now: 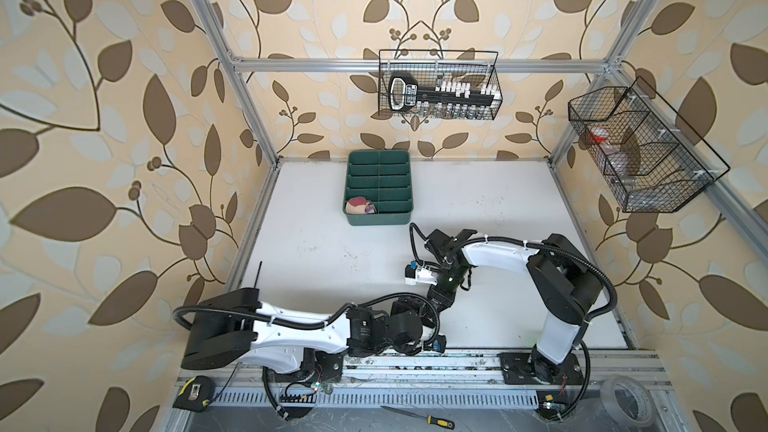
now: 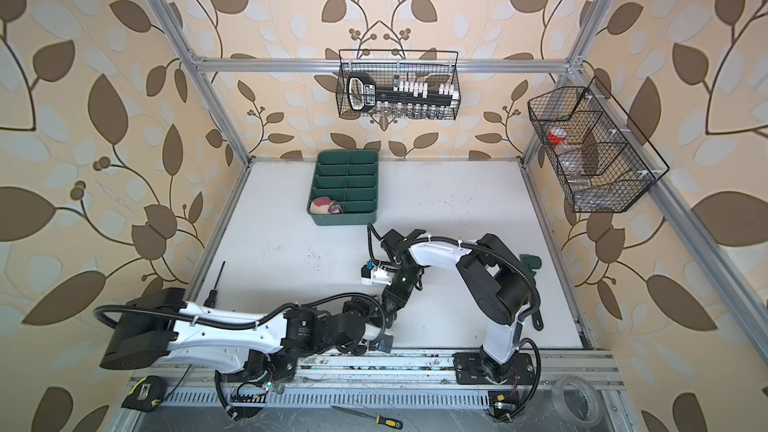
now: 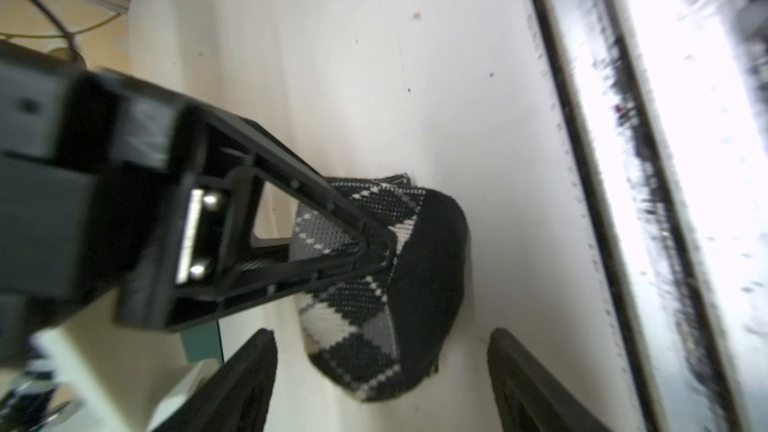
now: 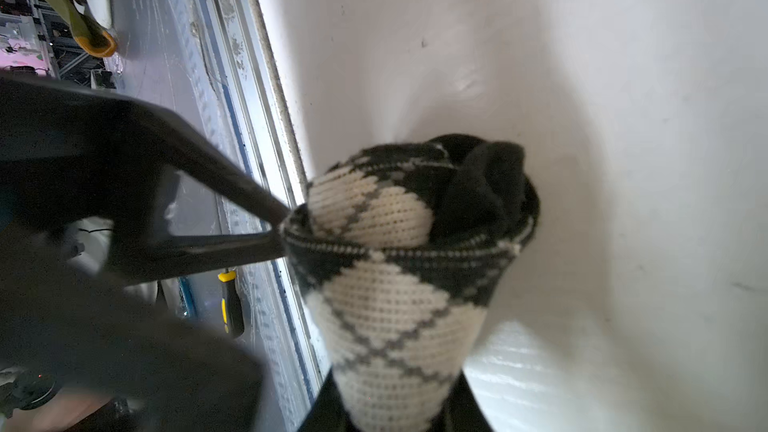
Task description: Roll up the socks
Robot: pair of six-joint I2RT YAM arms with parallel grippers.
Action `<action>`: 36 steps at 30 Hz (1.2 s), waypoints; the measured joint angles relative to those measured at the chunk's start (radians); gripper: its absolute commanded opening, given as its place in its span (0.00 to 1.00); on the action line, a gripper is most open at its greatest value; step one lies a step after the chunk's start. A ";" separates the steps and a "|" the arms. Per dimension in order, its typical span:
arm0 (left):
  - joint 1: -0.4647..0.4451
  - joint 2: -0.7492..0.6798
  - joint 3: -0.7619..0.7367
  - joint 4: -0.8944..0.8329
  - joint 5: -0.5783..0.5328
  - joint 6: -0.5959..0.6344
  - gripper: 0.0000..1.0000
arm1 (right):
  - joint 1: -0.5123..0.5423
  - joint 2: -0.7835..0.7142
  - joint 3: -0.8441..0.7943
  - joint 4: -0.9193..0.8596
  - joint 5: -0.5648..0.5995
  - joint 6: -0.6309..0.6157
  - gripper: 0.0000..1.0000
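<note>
Right wrist: right hand clamps rolled argyle sock; top views hide it; left hand wide.

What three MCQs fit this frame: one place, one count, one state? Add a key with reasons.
1. The beige-and-maroon sock lies:
A) on the bare table
B) in the green tray's near-left compartment
C) in its far-right compartment

2. Wire baskets hanging on the frame:
A) one
B) two
C) four

3. The right pincer is:
A) open over the tray
B) shut and empty
C) shut on the argyle sock

Key:
1B, both top views show it rolled up in that corner.
2B, one hangs on the back rail and one on the right rail.
3C, the right wrist view shows the rolled argyle cloth clamped between its fingers.
</note>
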 measured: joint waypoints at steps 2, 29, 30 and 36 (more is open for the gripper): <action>0.000 -0.087 0.000 -0.039 0.025 -0.001 0.86 | -0.002 0.000 0.000 0.000 0.003 0.000 0.08; -0.001 0.274 0.001 0.227 -0.117 -0.053 0.73 | -0.008 0.004 0.002 -0.002 0.027 0.003 0.07; -0.002 0.288 0.001 0.240 -0.128 -0.053 0.73 | -0.008 0.003 0.002 -0.002 0.031 0.004 0.07; -0.006 0.315 -0.002 0.308 -0.181 -0.065 0.46 | -0.013 -0.014 -0.002 -0.002 0.049 0.008 0.07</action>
